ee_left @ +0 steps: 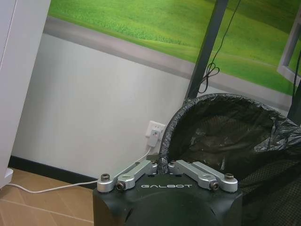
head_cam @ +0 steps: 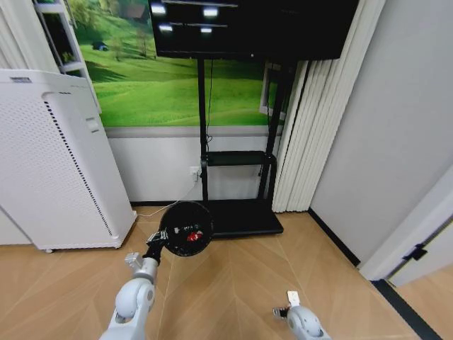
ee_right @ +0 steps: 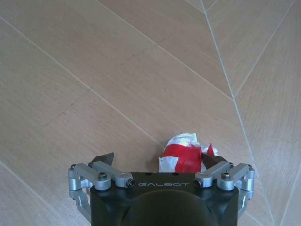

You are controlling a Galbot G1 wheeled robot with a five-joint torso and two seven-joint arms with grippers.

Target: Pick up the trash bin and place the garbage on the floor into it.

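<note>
While the left gripper point(ee_left: 162, 165) pinches the near rim of the trash bin point(head_cam: 186, 228) with its jaws closed tight on the edge, the bin hangs off the wooden floor point(head_cam: 233, 283) in front of the robot, ahead of the left arm. From the head view its round mouth faces up towards the camera, and a red scrap point(head_cam: 193, 236) lies inside on the bottom. In the left wrist view the bin's mesh wall carries a black plastic liner point(ee_left: 235, 127) that folds over the rim. Behind the bin stands a black TV stand point(head_cam: 237, 216) with a screen point(head_cam: 251, 27) on its posts, against a wall with a green meadow picture point(head_cam: 163, 85). A white plug sits in a wall socket point(ee_left: 154, 129) low on that wall, with a white cable point(ee_left: 56, 187) running along the floor. A tall white appliance point(head_cam: 53, 163) with perforated panels stands to the robot's left of the bin.

The right gripper point(ee_right: 160, 162) hangs low over the floor at the robot's right, well apart from the bin. Its jaws are spread wide and hold nothing. A crumpled red-and-white wrapper point(ee_right: 184, 154) lies on the wooden planks between the two fingertips point(ee_right: 104, 158), nearer to one side of the gap than the other.
</note>
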